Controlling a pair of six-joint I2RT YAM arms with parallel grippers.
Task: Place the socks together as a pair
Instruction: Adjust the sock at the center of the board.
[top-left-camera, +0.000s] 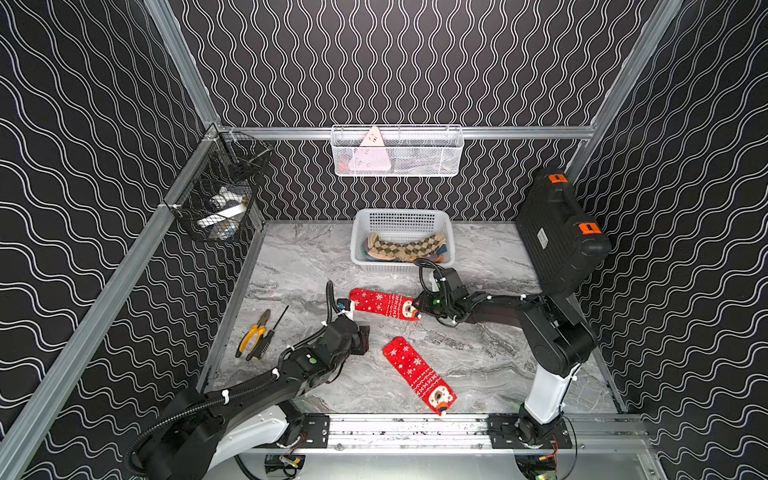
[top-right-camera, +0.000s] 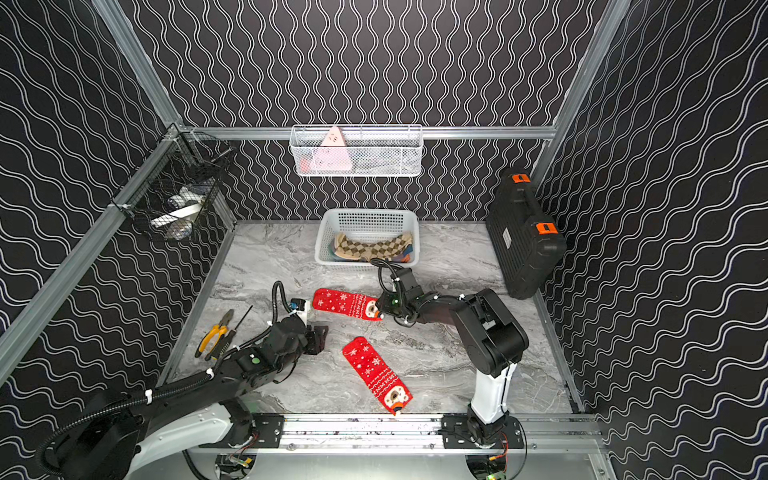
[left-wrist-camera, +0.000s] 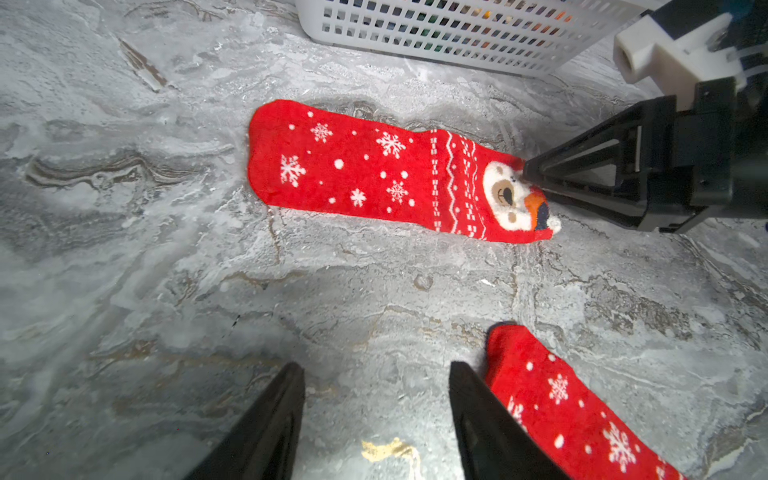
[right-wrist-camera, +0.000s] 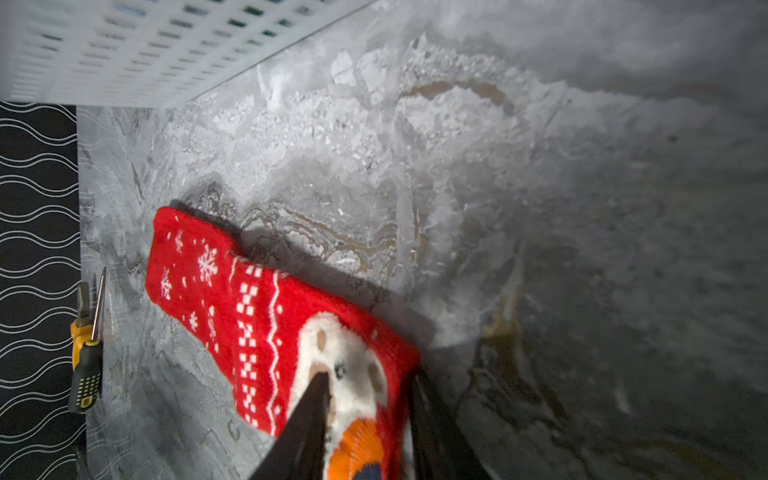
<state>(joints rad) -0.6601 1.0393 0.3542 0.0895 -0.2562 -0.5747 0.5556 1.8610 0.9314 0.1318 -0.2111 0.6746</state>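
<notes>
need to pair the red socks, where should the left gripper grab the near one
Probably pinch the plain end of the near sock, coming from above on the left gripper's side: it lies flat, and that end points toward the open jaws.

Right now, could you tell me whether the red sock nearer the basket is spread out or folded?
Spread out: the red sock lies flat at full length on the table, with no fold visible.
</notes>
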